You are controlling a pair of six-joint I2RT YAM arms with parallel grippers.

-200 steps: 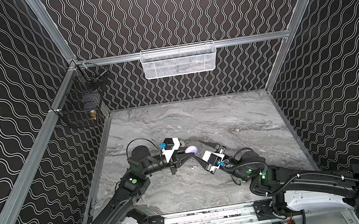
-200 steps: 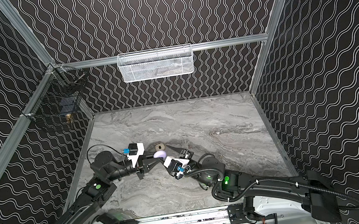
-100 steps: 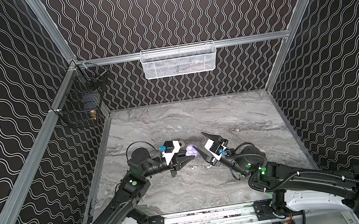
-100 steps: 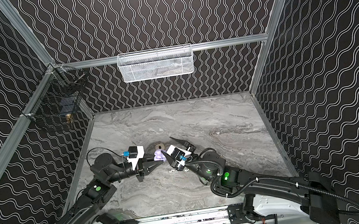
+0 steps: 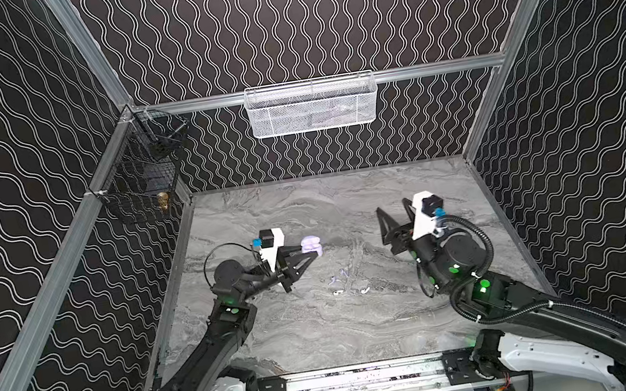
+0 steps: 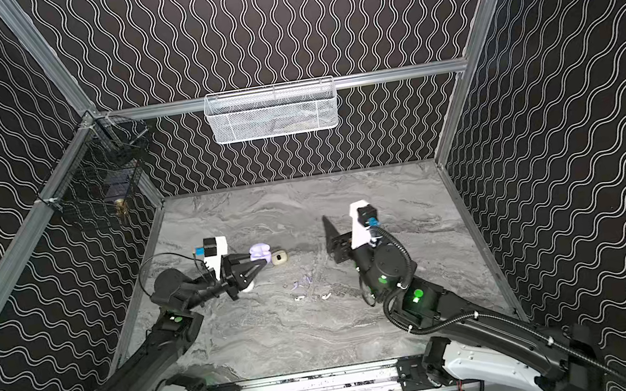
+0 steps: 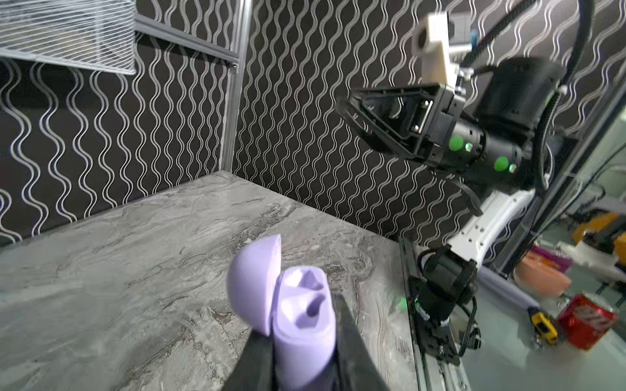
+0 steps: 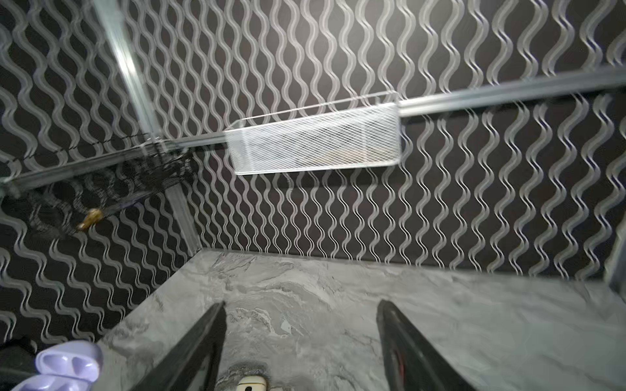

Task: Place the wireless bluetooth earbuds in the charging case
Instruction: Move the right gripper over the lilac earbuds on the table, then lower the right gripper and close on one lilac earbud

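While the left gripper pinches one smooth lavender charging case, its domed lid hinged open, the right gripper hangs spread and empty above the grey marbled tabletop. At least four tiny stemmed earbuds, white and lavender, lie scattered between the arms, near one rounded beige case.

earbuds at 5 o'clock from purple case too tiny to count, beige case cropped by frame edge, basket contents kinda unreadable
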